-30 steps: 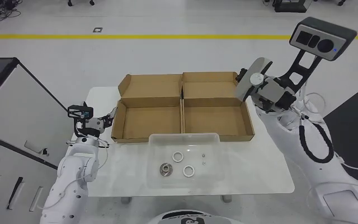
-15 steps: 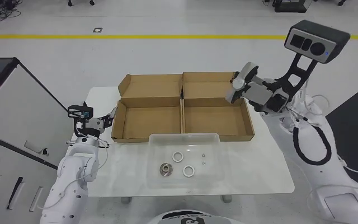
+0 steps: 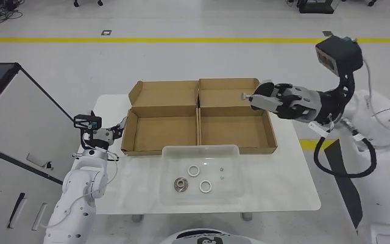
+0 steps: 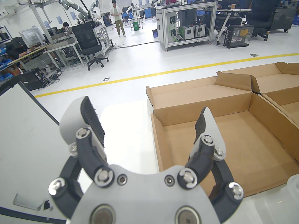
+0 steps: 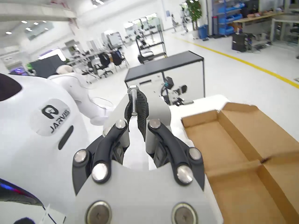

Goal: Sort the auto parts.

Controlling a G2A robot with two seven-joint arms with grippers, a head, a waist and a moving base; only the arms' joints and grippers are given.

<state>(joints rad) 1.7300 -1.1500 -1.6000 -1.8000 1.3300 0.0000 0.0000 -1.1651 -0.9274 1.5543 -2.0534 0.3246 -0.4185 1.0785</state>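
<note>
- Progress is early, I judge: left box [image 3: 161, 131] and right box [image 3: 234, 131] look bare, while two white rings [image 3: 194, 171], a metal hub [image 3: 180, 183] and small bits sit in the clear tray [image 3: 199, 148] on the worktop [image 3: 286, 183].
- My right claw [image 5: 136, 108] clenches a bolt [image 5: 133, 101], whose hex end pokes past the tips; the right box's far side lies below the claw.
- My left claw [image 4: 149, 122] is spread and empty, just beside the left box.

Robotics lab, robot arms [image 4: 79, 10] on frames, desks [image 4: 61, 44], yellow floor line [image 3: 183, 40]

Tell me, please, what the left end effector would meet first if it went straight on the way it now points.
Hard to say: the open left end effector is beside the left cardboard box, but the exact gap is unclear, and so is whether it would meet the near side wall or pass it.
</note>
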